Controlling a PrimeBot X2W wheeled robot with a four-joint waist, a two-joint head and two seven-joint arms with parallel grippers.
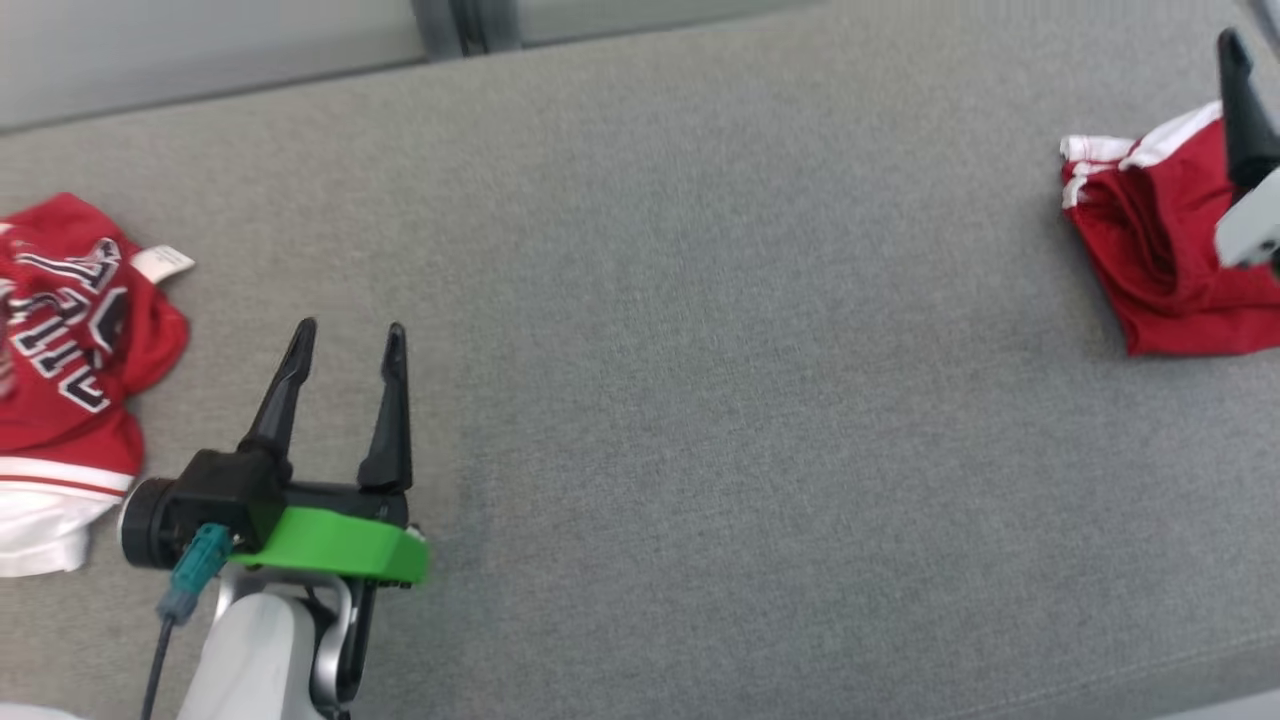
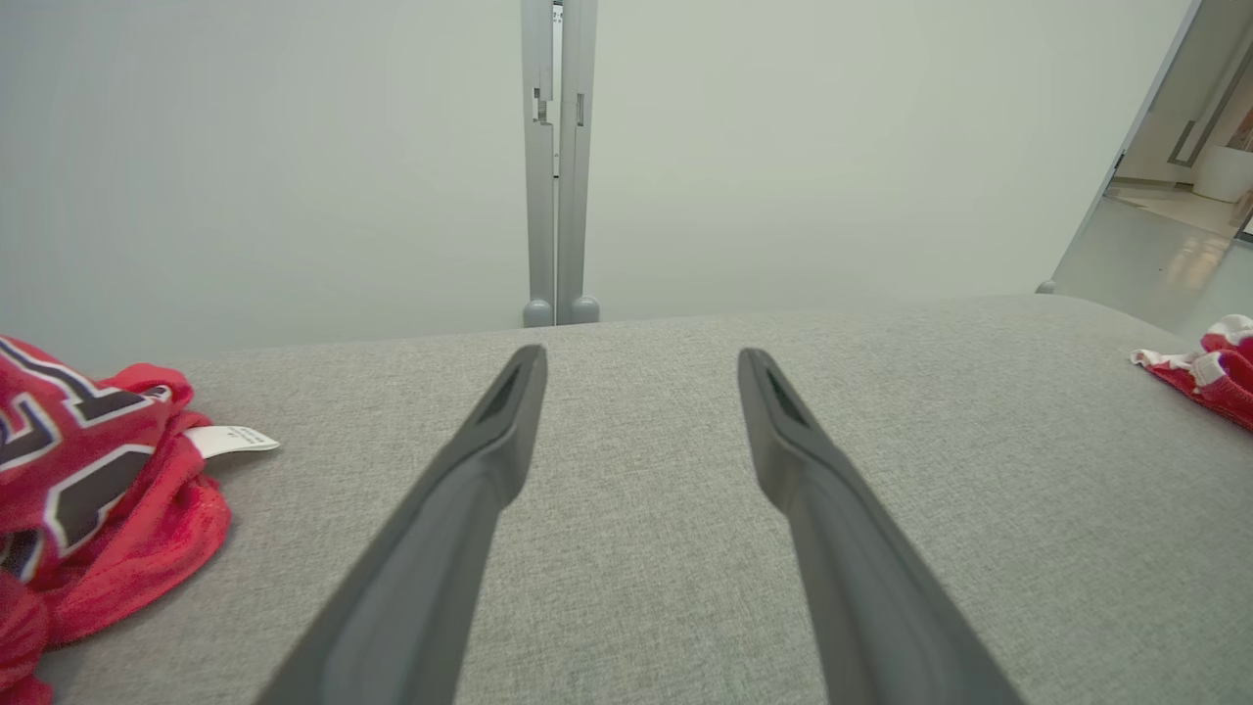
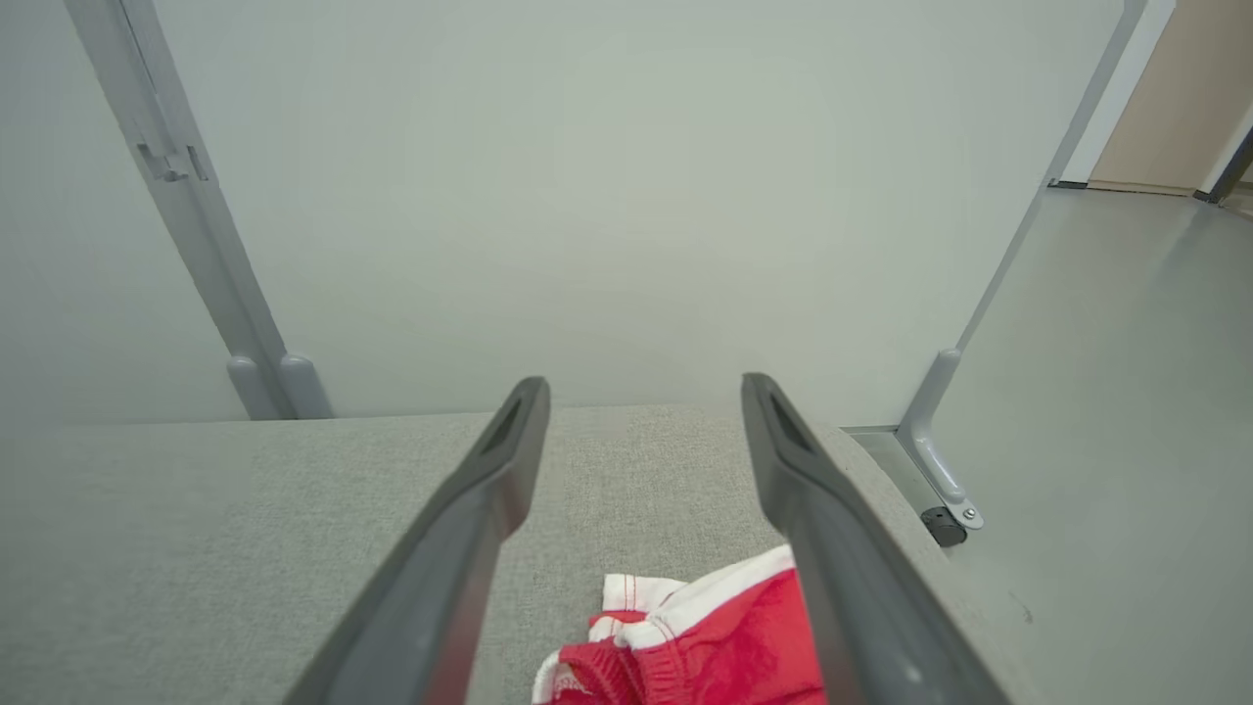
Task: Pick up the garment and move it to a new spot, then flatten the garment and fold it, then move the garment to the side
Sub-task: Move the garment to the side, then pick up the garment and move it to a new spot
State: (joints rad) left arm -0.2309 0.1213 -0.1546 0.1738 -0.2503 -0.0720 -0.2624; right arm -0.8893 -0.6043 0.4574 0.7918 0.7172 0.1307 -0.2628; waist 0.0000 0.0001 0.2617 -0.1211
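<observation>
The garment (image 1: 1160,250) is a folded red bundle with white trim, lying at the far right of the grey fabric surface (image 1: 700,350). My right gripper (image 3: 641,387) hovers just above it, open, with nothing between its fingers; the garment (image 3: 724,636) shows below and between them. In the head view one dark finger (image 1: 1240,110) of that gripper rises over the garment at the right edge. My left gripper (image 1: 350,328) stands open over bare fabric at the lower left, far from the garment (image 2: 1214,377), and it holds nothing (image 2: 641,354).
A second red jersey (image 1: 70,340) with black-and-white lettering and a white tag lies crumpled at the far left, just left of my left gripper (image 2: 88,470). Pale panels with a grey post (image 2: 556,157) close off the back. The surface's right edge (image 3: 910,509) drops to the floor.
</observation>
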